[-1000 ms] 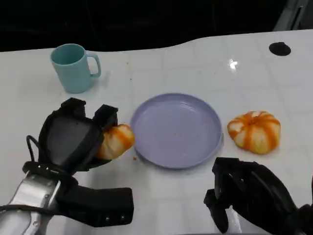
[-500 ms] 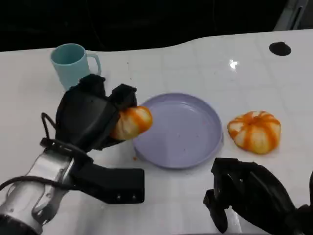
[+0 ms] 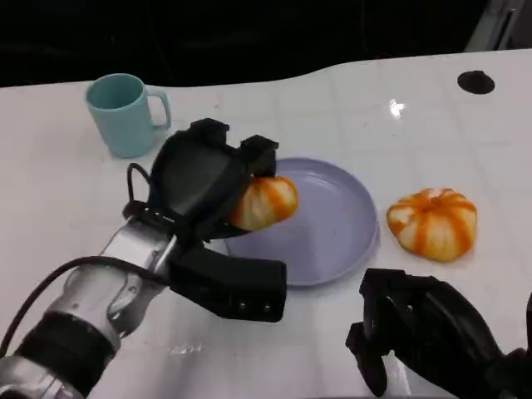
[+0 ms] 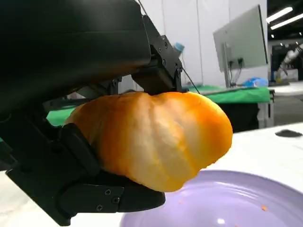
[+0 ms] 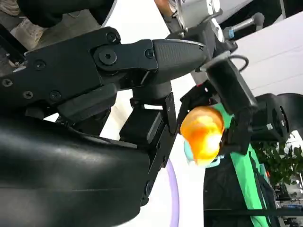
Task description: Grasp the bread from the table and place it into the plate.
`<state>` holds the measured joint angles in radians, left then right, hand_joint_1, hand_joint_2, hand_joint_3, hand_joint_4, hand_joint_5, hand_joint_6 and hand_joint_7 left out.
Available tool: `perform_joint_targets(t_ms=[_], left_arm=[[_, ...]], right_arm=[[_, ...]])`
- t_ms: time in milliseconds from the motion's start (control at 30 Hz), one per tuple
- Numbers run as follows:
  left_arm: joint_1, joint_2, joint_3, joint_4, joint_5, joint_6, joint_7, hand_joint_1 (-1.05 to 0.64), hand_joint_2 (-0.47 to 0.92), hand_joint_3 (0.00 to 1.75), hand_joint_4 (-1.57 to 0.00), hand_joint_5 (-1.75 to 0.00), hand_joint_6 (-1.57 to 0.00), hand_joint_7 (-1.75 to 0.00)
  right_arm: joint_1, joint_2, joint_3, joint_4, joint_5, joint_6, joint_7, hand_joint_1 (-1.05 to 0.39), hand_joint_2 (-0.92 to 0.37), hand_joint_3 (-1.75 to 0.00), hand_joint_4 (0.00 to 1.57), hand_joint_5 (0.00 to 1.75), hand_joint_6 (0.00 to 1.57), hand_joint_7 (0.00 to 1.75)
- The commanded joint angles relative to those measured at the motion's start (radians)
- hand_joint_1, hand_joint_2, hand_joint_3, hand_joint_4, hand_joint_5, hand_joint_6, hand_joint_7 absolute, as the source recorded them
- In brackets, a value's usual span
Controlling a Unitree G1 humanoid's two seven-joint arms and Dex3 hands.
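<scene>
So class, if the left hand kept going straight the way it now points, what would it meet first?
That can't be told for sure: the left hand, holding the bread, already points across the purple plate's near rim, though its exact height above it is unclear.

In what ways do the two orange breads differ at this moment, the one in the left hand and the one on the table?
The held bread is gripped by the left hand above the near-left rim of the purple plate; the other bread lies free on the table, to the right of the plate. The held one looks smaller and more oval, the other broader and rounder. Both are orange with pale stripes.
</scene>
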<state>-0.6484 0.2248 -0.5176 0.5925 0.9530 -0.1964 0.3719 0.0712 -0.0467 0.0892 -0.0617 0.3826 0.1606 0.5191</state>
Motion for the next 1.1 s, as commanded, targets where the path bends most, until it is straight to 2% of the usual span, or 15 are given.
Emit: perform_joint_targets(t_ms=[33,67,133,333,367,433,467,533,567,600,700,767,867,967,1100], left_arm=[[-0.053,-0.031,-0.02,0.098,-0.018,-0.028,0.031,-0.28,0.38,1.09,-0.96,-1.75,-0.87,-1.25],[-0.061,-0.043,-0.017,0.121,-0.031,-0.029,0.016,-0.27,0.38,1.08,-0.96,-1.75,-0.89,-1.16],[-0.074,-0.056,-0.016,0.155,-0.052,-0.034,0.003,-0.26,0.41,1.07,-0.97,-1.75,-0.82,-1.38],[-0.111,-0.078,-0.012,0.252,-0.137,-0.07,-0.086,-0.25,0.53,1.01,-0.89,-1.75,-0.78,-1.41],[-0.113,-0.08,-0.008,0.256,-0.156,-0.072,-0.111,-0.25,0.57,0.95,-0.84,-1.71,-0.76,-1.33],[-0.118,-0.08,-0.009,0.263,-0.174,-0.072,-0.132,-0.29,0.7,0.65,-0.76,-1.49,-0.8,-0.9],[-0.122,-0.078,-0.014,0.262,-0.174,-0.066,-0.146,-0.31,0.76,0.54,-0.73,-1.39,-0.8,-0.75],[-0.133,-0.069,-0.029,0.262,-0.165,-0.06,-0.178,-0.37,0.88,0.33,-0.66,-1.04,-0.74,-0.38],[-0.139,-0.064,-0.035,0.259,-0.161,-0.058,-0.201,-0.42,0.9,0.29,-0.6,-0.85,-0.68,-0.22],[-0.143,-0.059,-0.039,0.255,-0.161,-0.057,-0.226,-0.45,0.91,0.29,-0.57,-0.71,-0.64,-0.13],[-0.15,-0.04,-0.039,0.234,-0.187,-0.069,-0.334,-0.61,0.92,0.34,-0.36,-0.47,-0.45,-0.02],[-0.146,-0.024,-0.031,0.206,-0.212,-0.076,-0.403,-0.72,0.92,0.39,-0.23,-0.38,-0.33,0.0],[-0.132,-0.004,-0.027,0.162,-0.219,-0.072,-0.44,-0.82,0.92,0.44,-0.13,-0.32,-0.26,0.0],[-0.113,0.019,-0.027,0.102,-0.215,-0.061,-0.464,-0.86,0.92,0.47,-0.07,-0.3,-0.23,0.0],[-0.078,0.048,-0.016,0.006,-0.231,-0.055,-0.499,-0.86,0.92,0.48,-0.09,-0.31,-0.25,-0.01]], right_arm=[[0.007,-0.007,-0.002,-0.017,-0.001,0.002,-0.006,-0.94,-0.92,-0.31,1.22,1.65,1.06,1.49],[0.008,-0.006,-0.002,-0.019,-0.001,0.001,-0.007,-0.94,-0.92,-0.32,1.22,1.64,1.06,1.49],[0.01,-0.005,0.0,-0.021,-0.002,0.0,-0.007,-0.93,-0.92,-0.33,1.22,1.64,1.06,1.49],[0.019,-0.003,0.007,-0.031,-0.005,-0.007,-0.014,-0.94,-0.92,-0.33,1.22,1.63,1.06,1.47],[0.021,-0.003,0.008,-0.032,-0.006,-0.008,-0.014,-0.94,-0.92,-0.34,1.21,1.63,1.06,1.47],[0.023,-0.004,0.011,-0.037,-0.008,-0.007,-0.016,-0.94,-0.92,-0.34,1.21,1.63,1.05,1.47],[0.024,-0.005,0.012,-0.039,-0.01,-0.008,-0.016,-0.94,-0.92,-0.35,1.21,1.63,1.05,1.47],[0.025,-0.005,0.012,-0.041,-0.007,-0.007,-0.015,-0.94,-0.92,-0.35,1.21,1.63,1.05,1.47],[0.025,-0.005,0.012,-0.04,-0.007,-0.008,-0.016,-0.93,-0.92,-0.35,1.21,1.64,1.05,1.47],[0.025,-0.005,0.013,-0.04,-0.008,-0.009,-0.016,-0.93,-0.92,-0.35,1.21,1.64,1.05,1.48],[0.025,-0.004,0.015,-0.038,-0.011,-0.016,-0.015,-0.93,-0.92,-0.36,1.21,1.64,1.05,1.48],[0.026,-0.004,0.016,-0.04,-0.008,-0.015,-0.014,-0.93,-0.92,-0.36,1.2,1.63,1.04,1.48],[0.03,-0.002,0.014,-0.045,0.0,-0.012,-0.013,-0.92,-0.92,-0.36,1.2,1.62,1.05,1.47],[0.035,-0.002,0.01,-0.051,0.005,-0.009,-0.015,-0.92,-0.92,-0.35,1.22,1.62,1.05,1.46],[0.039,-0.005,0.003,-0.06,0.013,0.001,-0.015,-0.93,-0.92,-0.35,1.21,1.62,1.05,1.46]])
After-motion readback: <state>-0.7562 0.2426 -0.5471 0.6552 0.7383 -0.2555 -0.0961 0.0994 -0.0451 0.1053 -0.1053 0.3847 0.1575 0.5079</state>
